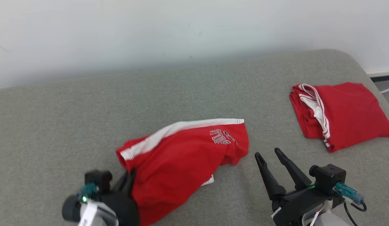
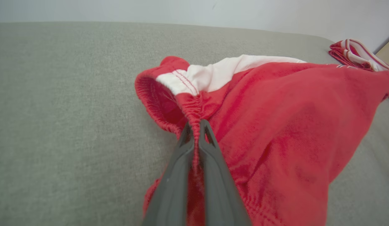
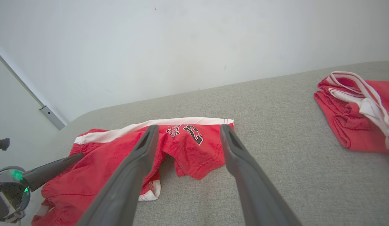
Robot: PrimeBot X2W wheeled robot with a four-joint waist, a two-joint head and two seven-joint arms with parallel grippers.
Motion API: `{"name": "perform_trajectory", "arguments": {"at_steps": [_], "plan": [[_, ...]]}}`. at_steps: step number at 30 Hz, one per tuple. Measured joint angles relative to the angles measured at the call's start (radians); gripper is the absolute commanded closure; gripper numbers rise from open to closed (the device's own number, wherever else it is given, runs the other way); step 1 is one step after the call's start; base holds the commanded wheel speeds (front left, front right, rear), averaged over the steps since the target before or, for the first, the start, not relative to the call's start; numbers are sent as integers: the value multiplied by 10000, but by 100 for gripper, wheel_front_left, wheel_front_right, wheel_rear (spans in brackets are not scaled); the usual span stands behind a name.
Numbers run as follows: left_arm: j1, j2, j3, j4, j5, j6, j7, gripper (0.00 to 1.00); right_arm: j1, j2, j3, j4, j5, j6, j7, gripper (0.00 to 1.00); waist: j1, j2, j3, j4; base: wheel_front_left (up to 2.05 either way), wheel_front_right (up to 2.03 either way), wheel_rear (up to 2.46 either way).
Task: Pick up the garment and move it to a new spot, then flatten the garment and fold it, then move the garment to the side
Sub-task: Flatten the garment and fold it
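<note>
The garment (image 1: pixel 178 157) is a pair of red shorts with a white side stripe and lettering, lying crumpled on the grey cushioned surface (image 1: pixel 87 119). My left gripper (image 1: pixel 129 175) is shut on its elastic waistband at the lower left; the left wrist view shows the garment (image 2: pixel 276 125) with red fabric pinched between the two fingers of the left gripper (image 2: pixel 197 125). My right gripper (image 1: pixel 266 153) stands open just right of the garment's leg end, holding nothing. In the right wrist view the garment (image 3: pixel 194 141) lies beyond the spread right gripper (image 3: pixel 188 128).
A second red garment with white trim (image 1: pixel 338 113) lies folded at the far right of the surface, near its rounded edge; the folded garment (image 3: pixel 354 119) also appears at the right. A pale wall (image 1: pixel 182 31) runs behind the surface.
</note>
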Motion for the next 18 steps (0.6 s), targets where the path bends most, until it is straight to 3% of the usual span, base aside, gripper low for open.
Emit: {"name": "perform_trajectory", "arguments": {"at_steps": [6,12,13,14,15,18], "plan": [[1682,-27,-391,-815,8,-4,-79,100,132,33,-63,238,-4,73,0,0,0,0,-338,361,0,0,0],[2120,140,-339,-1678,-56,10,-150,100,351,4,-163,546,-2,73,0,0,-1,-1,-547,653,0,0,0],[2132,155,-353,-1760,-44,69,-150,69,349,6,-148,593,-2,71,0,0,0,0,-585,688,0,0,0],[2142,148,-313,-1847,-52,98,-150,4,349,17,-136,644,-2,73,0,0,0,-1,-623,720,0,0,0],[2164,150,-291,-1931,-75,113,-150,0,342,33,-117,685,-2,73,0,0,0,-1,-660,746,0,0,0],[2536,165,-257,-2483,-73,343,-151,0,319,58,-23,872,-4,75,21,0,-1,-1,-757,793,0,0,0]]}}
